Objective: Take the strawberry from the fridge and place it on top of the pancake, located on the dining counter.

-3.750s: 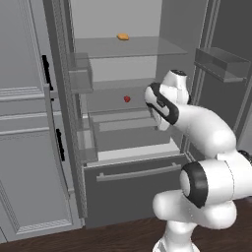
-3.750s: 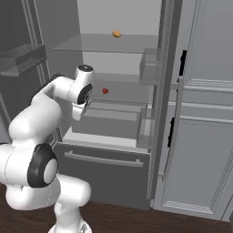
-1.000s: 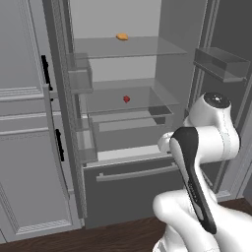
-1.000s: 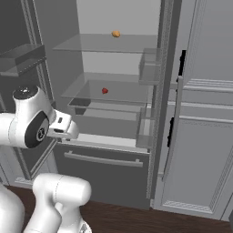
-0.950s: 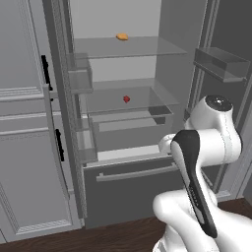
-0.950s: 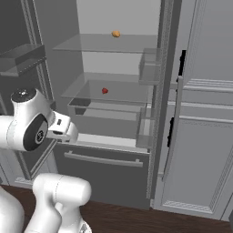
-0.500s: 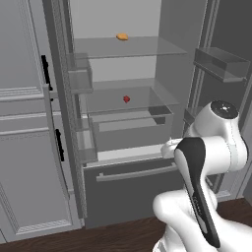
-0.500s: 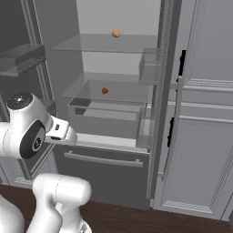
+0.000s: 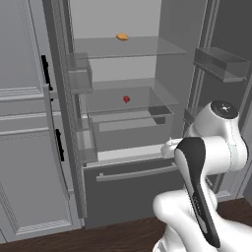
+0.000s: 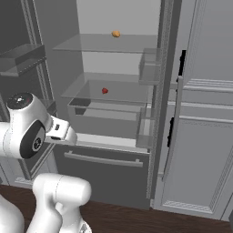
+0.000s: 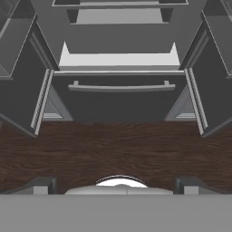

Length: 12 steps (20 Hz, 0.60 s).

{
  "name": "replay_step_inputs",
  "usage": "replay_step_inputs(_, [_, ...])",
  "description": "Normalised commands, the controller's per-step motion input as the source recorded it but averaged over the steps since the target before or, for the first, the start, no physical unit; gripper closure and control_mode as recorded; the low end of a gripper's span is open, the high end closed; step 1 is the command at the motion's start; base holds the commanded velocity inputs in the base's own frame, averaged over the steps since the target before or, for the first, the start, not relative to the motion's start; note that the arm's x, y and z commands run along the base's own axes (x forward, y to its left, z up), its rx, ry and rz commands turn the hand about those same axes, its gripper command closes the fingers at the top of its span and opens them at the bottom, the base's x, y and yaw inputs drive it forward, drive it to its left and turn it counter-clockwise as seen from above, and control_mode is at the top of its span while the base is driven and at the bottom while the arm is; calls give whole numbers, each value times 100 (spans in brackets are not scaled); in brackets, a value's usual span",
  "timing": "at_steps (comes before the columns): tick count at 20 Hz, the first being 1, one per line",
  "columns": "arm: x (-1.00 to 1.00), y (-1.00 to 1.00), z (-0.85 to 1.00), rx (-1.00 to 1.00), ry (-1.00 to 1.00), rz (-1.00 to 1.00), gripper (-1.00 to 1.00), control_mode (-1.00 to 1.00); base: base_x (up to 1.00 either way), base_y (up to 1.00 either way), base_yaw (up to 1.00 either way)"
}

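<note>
The pancake and the dining counter are outside these pictures. In the left base view the robot's own elbow hides the lower right part of the fridge (image 9: 133, 177), at about 4 o'clock.

In the hand view the gripper (image 11: 115, 185) shows two dark fingertips (image 11: 40, 185) far apart at 6 o'clock. The claw is fully apart, holds nothing and touches nothing; under it is dark wooden floor (image 11: 113, 145), and the fridge drawer handle (image 11: 121, 87) is at 12 o'clock.

The strawberry (image 9: 126, 99) lies on the middle glass shelf (image 9: 147, 96), well apart from the claw. A small orange-yellow lump (image 9: 122, 36) lies on the shelf above. Both doors are open; nothing stands before the strawberry.
</note>
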Motion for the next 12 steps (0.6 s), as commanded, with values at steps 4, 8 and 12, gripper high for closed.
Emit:
replay_step_inputs(4, [0,0,0,0,0,0,-100,-100,0,0,0])
replay_step_inputs(8, [0,0,0,0,0,0,-100,100,16,0,0])
replay_step_inputs(12, [0,0,0,0,0,0,-100,100,63,0,0])
